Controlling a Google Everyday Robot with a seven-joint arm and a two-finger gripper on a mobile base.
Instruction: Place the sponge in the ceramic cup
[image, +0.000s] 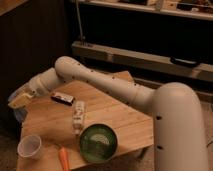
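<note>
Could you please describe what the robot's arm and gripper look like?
The arm is smooth, rounded and off-white, made of thick tubular segments with rows of small dark dots along them, thickening towards its base. No cables show. The gripper, at the left edge of the table, looks tan and blocky.

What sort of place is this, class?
Likely a robot test lab: metal shelving behind, a wooden table holding a cup and bowl; the claw is empty at the table's left edge.
</note>
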